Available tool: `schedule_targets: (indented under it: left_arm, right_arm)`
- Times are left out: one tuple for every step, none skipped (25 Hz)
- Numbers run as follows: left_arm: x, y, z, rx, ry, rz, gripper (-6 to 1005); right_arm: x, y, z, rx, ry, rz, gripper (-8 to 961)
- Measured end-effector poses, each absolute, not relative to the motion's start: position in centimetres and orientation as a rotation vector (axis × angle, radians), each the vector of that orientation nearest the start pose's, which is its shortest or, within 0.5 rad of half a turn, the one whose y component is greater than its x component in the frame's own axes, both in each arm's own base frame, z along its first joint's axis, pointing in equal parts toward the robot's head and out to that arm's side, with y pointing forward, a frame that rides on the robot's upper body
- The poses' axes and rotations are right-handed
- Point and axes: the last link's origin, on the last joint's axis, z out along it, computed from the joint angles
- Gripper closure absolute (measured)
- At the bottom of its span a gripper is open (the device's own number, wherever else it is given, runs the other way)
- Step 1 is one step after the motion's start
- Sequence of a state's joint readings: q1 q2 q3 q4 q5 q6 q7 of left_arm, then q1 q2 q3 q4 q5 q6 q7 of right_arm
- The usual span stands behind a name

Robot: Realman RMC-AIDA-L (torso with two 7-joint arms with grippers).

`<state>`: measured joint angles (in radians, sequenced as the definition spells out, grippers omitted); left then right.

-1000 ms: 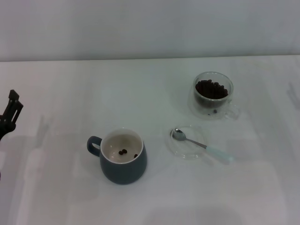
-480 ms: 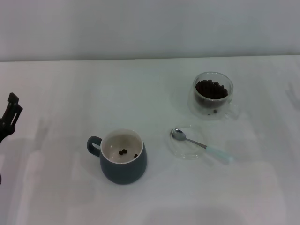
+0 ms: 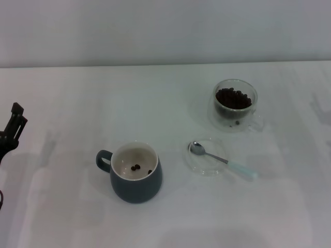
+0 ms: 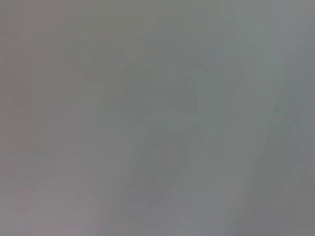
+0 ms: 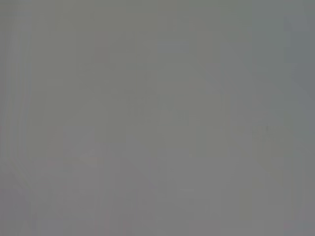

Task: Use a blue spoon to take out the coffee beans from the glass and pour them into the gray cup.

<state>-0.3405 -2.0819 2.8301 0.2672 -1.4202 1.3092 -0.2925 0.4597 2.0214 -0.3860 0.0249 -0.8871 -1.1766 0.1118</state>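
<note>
Head view first, going from my left to my right. At the far left edge I see the left gripper point(image 3: 13, 124), a dark shape above the white table point(image 3: 77, 103), well apart from everything else. It holds nothing that I can see, and I cannot tell if its fingers are apart or together.

Next comes the gray cup point(image 3: 135, 180), standing upright near the front, with its loop handle pointing left. Its inside is white, and only a few coffee beans sit at the bottom (I can make out about three).

To the right of the cup is a small clear saucer point(image 3: 206, 156). The blue spoon point(image 3: 222, 160) lies across it. Its shiny bowl rests on the saucer and its pale blue handle sticks out past the rim to the right, down onto the table. The spoon bowl looks empty.

Farther back and a bit more right stands the glass point(image 3: 236, 105), upright, with a heap of dark coffee beans point(image 3: 234, 98) inside it.

My right gripper is not in sight. Both wrist views show me only plain gray.
</note>
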Motion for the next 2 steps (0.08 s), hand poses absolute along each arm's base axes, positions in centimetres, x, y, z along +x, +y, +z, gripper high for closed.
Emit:
schedule_targets:
  left_arm:
    - [-33.18, 28.37, -3.32, -1.477, -0.783, -0.914, 107]
    - [-33.25, 28.24, -3.33, -1.475, -0.784, -0.912, 107]
  right_arm:
    - [37.99, 32.7, 4.16, -1.44, 0.522, 0.5, 79]
    - [38.0, 32.7, 4.14, -1.44, 0.524, 0.499, 79]
